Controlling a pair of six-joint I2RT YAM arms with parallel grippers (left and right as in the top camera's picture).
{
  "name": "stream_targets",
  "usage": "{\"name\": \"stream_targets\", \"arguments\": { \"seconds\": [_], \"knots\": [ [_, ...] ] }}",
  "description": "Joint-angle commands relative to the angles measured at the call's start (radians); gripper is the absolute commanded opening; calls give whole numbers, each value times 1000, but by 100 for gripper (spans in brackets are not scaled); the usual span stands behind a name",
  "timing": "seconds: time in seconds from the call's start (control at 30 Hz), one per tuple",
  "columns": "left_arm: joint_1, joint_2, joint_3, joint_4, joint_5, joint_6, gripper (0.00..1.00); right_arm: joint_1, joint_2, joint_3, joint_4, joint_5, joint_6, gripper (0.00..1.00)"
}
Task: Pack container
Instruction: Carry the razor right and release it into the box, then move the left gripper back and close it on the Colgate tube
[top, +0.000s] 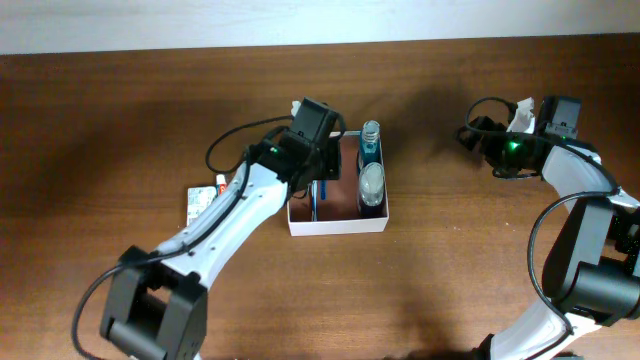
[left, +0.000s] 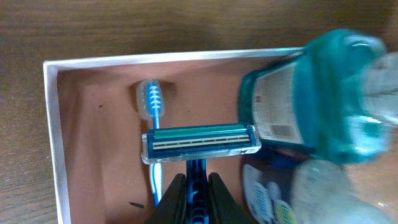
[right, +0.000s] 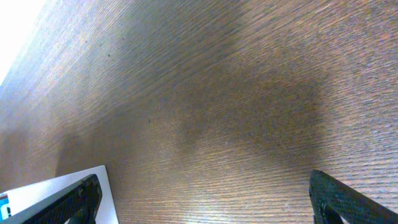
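Observation:
The container (top: 338, 224), a shallow white-walled box with a reddish-brown floor, sits mid-table. My left gripper (top: 318, 162) hangs over its left half, shut on the blue handle of a razor (left: 202, 142). In the left wrist view the razor's head sits well above the container floor (left: 93, 155), and my left gripper (left: 197, 194) pinches the handle. A blue toothbrush (left: 152, 102) lies on the floor under the razor. Two blue bottles (top: 371, 170) fill the right side. My right gripper (top: 480, 134) stays far right, and my right gripper (right: 205, 199) is open over bare wood.
A small white packet (top: 203, 201) lies on the table just left of the container. A teal bottle (left: 311, 99) looms close to the razor's right end. A white corner (right: 62, 186) shows at the lower left of the right wrist view.

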Motion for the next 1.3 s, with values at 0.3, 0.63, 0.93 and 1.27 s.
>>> {"name": "stream_targets", "arguments": {
  "seconds": [0.3, 0.63, 0.93, 1.27],
  "knots": [
    [0, 111, 3, -5, -91, -90, 1, -1, 3, -1, 3, 5, -6, 98],
    [0, 152, 2, -23, -91, -90, 2, -1, 3, -1, 3, 5, -6, 98],
    [0, 159, 4, -21, -90, -90, 31, -1, 3, -1, 3, 5, -6, 98],
    [29, 53, 242, -311, -61, 82, 31, -1, 3, -1, 3, 5, -6, 98]
  ]
}}
